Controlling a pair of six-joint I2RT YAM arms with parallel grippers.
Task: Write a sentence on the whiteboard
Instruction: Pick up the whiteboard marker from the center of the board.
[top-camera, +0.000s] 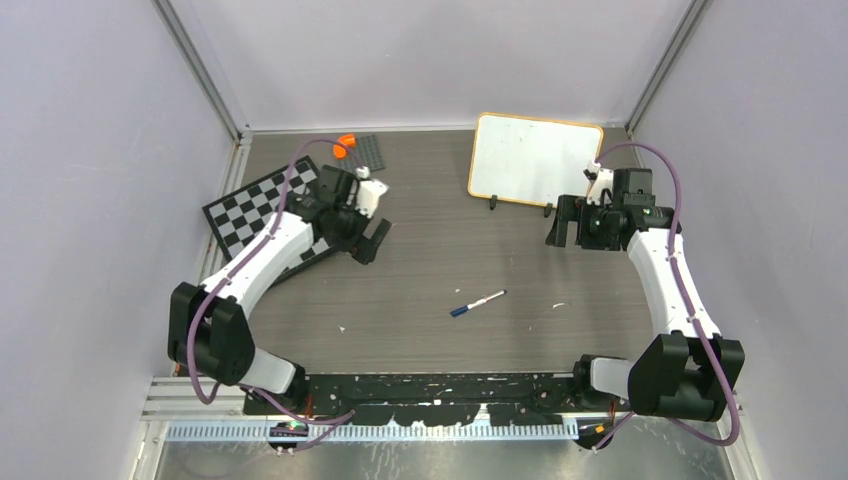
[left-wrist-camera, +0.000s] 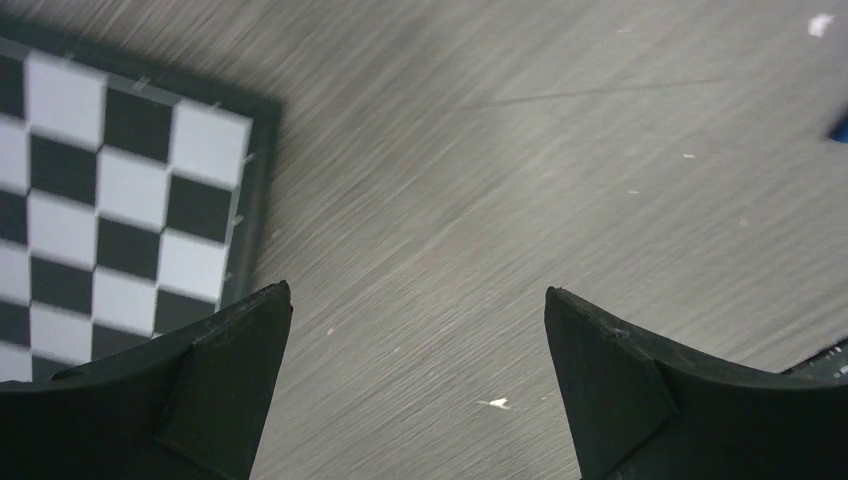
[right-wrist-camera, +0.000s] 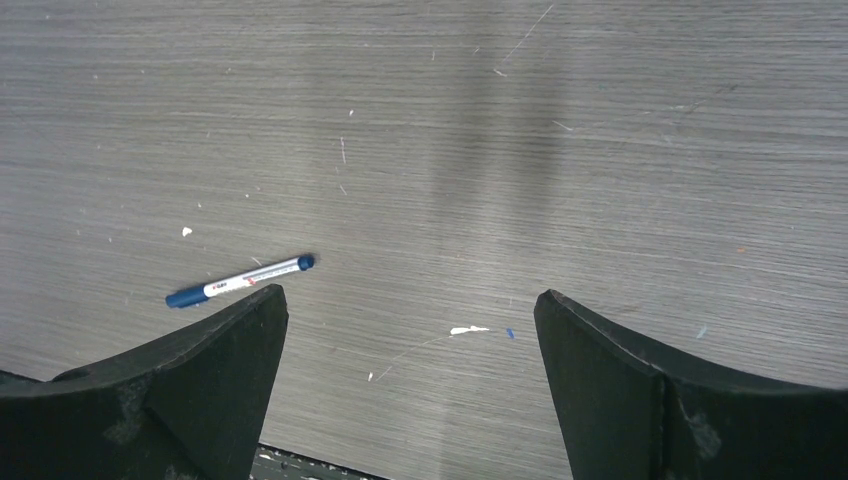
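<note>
Grey table (top-camera: 430, 250), whiteboard (top-camera: 535, 160) at back, marker (top-camera: 478, 303) mid-table, left and right jaws wide

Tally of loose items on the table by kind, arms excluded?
Boards: 2, the whiteboard and the checkered board
Pens: 1, the marker
Small parts: 2, the orange piece and the dark grey plate
Total: 5

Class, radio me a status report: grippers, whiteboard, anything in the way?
Left gripper open, empty, by checkered board. Right gripper open, empty, by whiteboard. Whiteboard blank, marker lying mid-table. Nothing between grippers and marker.
</note>
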